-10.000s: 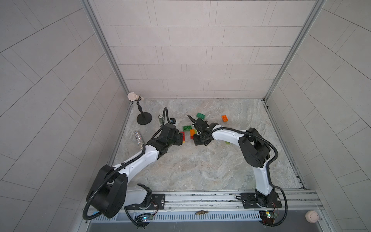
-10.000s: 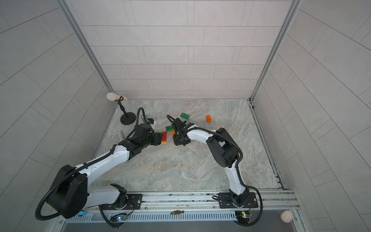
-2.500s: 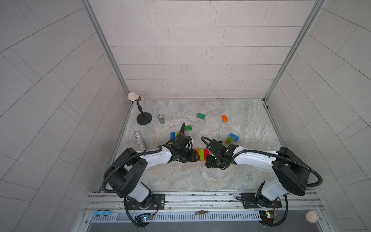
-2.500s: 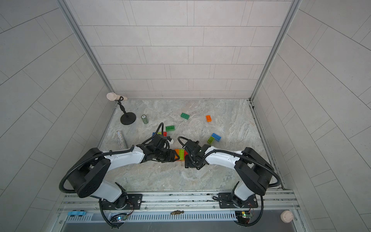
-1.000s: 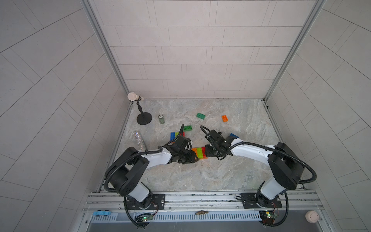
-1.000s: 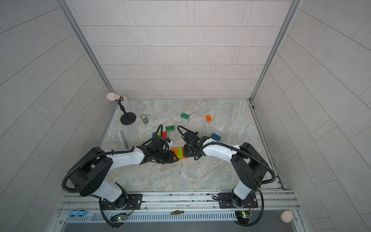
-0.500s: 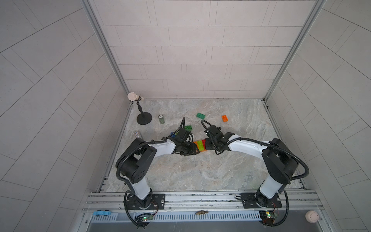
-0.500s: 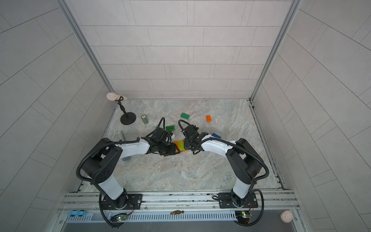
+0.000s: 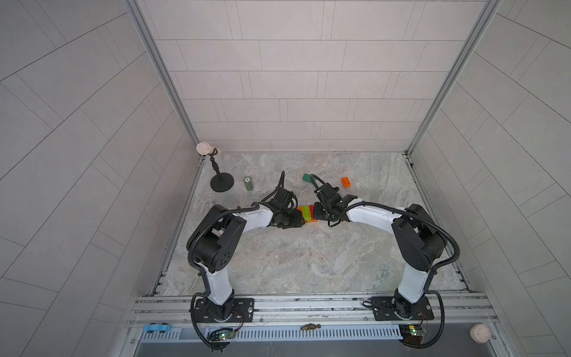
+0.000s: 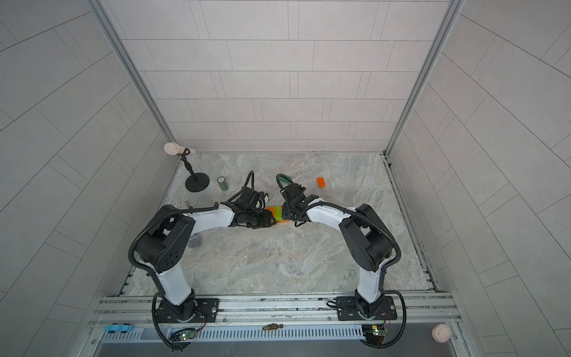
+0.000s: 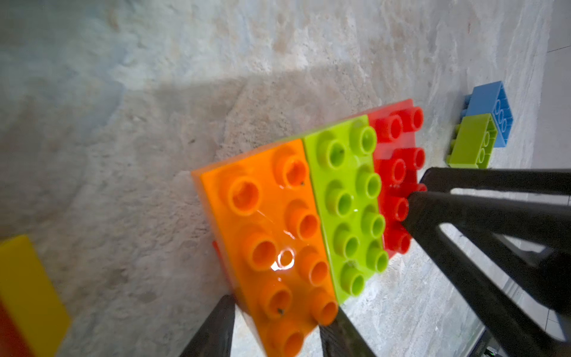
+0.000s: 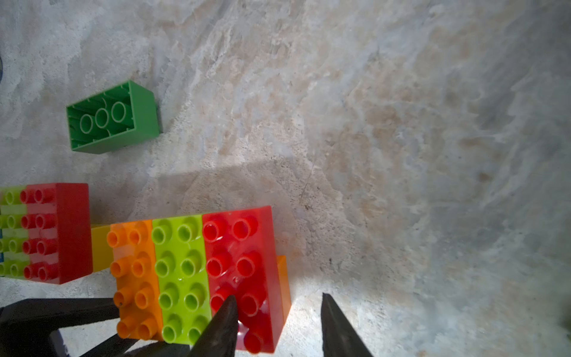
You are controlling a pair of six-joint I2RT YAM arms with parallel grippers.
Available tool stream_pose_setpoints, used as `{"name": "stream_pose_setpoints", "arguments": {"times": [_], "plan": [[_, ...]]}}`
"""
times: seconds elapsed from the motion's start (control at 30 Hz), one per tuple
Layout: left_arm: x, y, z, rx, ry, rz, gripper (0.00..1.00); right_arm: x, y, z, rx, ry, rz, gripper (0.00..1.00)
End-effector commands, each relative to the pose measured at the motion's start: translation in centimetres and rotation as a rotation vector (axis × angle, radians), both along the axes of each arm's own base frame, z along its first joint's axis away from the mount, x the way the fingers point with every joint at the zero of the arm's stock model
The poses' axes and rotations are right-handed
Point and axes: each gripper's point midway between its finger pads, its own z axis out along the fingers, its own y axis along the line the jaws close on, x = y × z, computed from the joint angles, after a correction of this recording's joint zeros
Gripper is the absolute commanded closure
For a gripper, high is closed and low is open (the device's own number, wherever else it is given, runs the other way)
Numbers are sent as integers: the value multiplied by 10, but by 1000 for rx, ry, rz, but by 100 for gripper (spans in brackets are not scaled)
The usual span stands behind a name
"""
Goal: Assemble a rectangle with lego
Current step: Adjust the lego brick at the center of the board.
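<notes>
The lego block (image 9: 307, 213) has orange, lime and red bricks side by side on a red and orange lower layer (image 12: 210, 262). It sits mid-table between both arms in both top views (image 10: 279, 213). My left gripper (image 11: 278, 333) is shut on the orange brick (image 11: 272, 222) at its end. My right gripper (image 12: 278, 327) is at the red end. One fingertip (image 12: 222, 321) lies over the red studs, the other stands off the block's side with bare table between. Loose lego: a dark green brick (image 12: 114, 117), an orange one (image 9: 346, 182), blue (image 11: 491, 105) and lime (image 11: 469, 142).
A second red and lime stack (image 12: 46, 231) lies close beside the block. A black microphone stand (image 9: 222, 185), a small green can (image 9: 248, 184) and a glittery silver tube (image 9: 210, 204) stand at the back left. Tiled walls close in three sides.
Over the last second both grippers and the block between them have moved away from the front rail toward the back wall. The left grip on the orange end has held.
</notes>
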Motion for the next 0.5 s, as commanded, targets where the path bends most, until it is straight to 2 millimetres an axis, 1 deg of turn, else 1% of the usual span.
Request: {"name": "stream_pose_setpoints", "arguments": {"times": [0.0,0.2,0.33,0.47], "plan": [[16,-1,9,8,-54,4,50,-25,-1,-28,-37,112,44,54],[14,-2,14,-8,-54,7,46,-19,3,-24,-26,99,42,54],[14,-2,31,-17,-79,3,38,-14,6,-19,-16,89,44,53],[14,-1,47,-15,-103,-7,32,-10,4,-6,-8,65,40,52]]}}
